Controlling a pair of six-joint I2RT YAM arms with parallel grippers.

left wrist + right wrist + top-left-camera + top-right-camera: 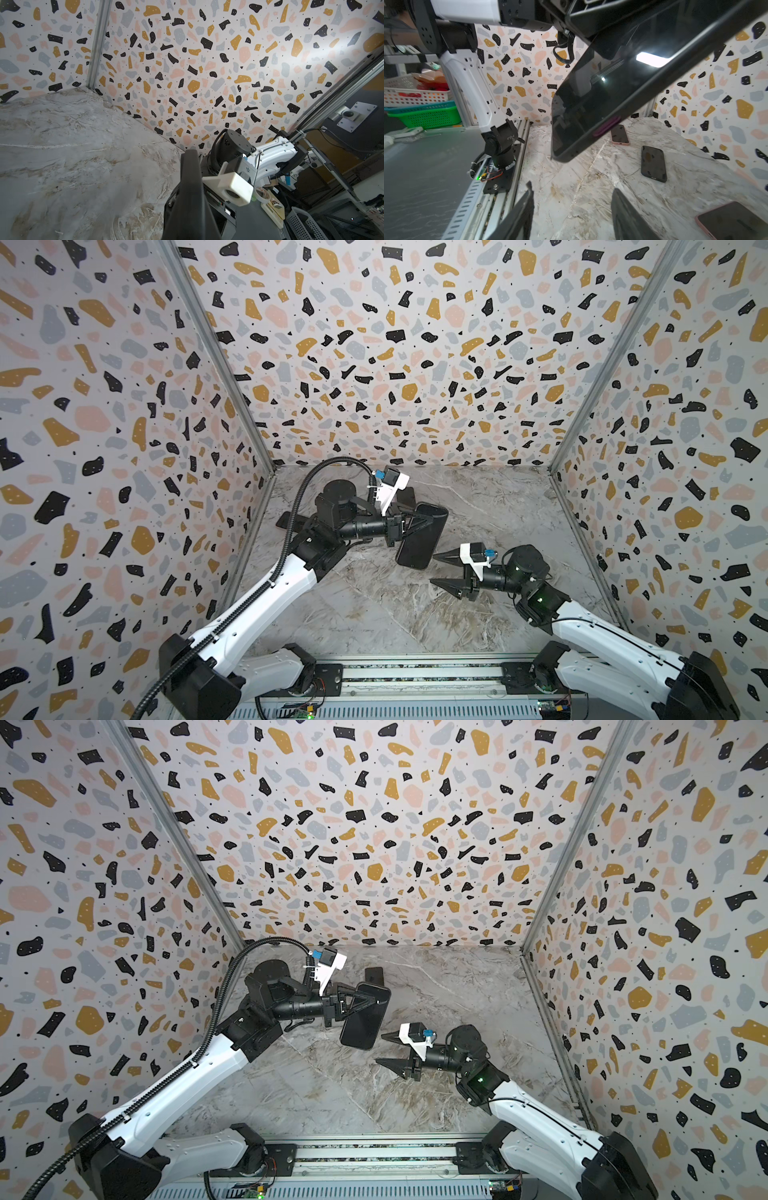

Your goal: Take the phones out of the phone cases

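Right wrist view: phone [602,93], likely still cased, sits ahead of our open right claw [572,190]; left claw [428,519] grips it; we should pinch squarely.

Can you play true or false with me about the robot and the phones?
1. The left tool holds the black phone up above the table. True.
2. The right tool is squeezing that phone too. False: it is open and empty, beside the phone's lower end.
3. No other phones are on the table. False: the right wrist view shows a second black phone and two pink phones lying there.
4. The table looks like marble. True.
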